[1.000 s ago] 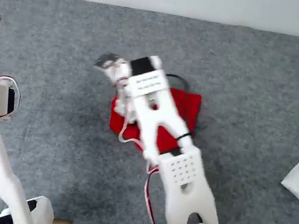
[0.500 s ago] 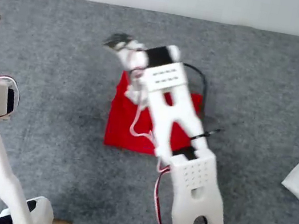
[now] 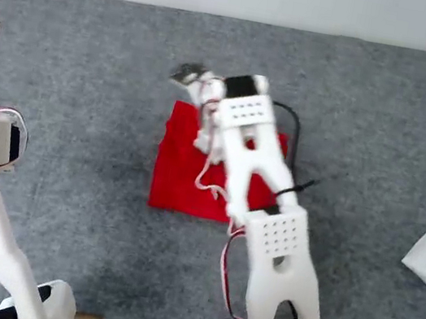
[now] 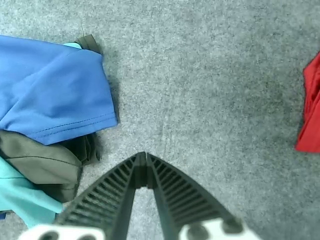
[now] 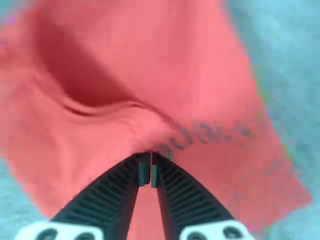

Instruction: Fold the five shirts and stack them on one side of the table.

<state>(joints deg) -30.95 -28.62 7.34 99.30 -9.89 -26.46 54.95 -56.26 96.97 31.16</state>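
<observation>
Hands are both closed: the right hand [image 5: 145, 167] pinches a pucker of the red shirt [image 3: 175, 161], which lies mid-surface [image 3: 82, 103]. The left hand [image 4: 146, 162] grips nothing, above bare grey near the blue shirt [image 4: 50, 90].

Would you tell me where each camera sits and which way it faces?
High view: fixed overhead, looking down on the grey table; both arms show.
Left wrist view: on the left arm, facing the table past the left fingers.
Right wrist view: on the right arm, facing down past the right fingers.
All share the red shirt.
</observation>
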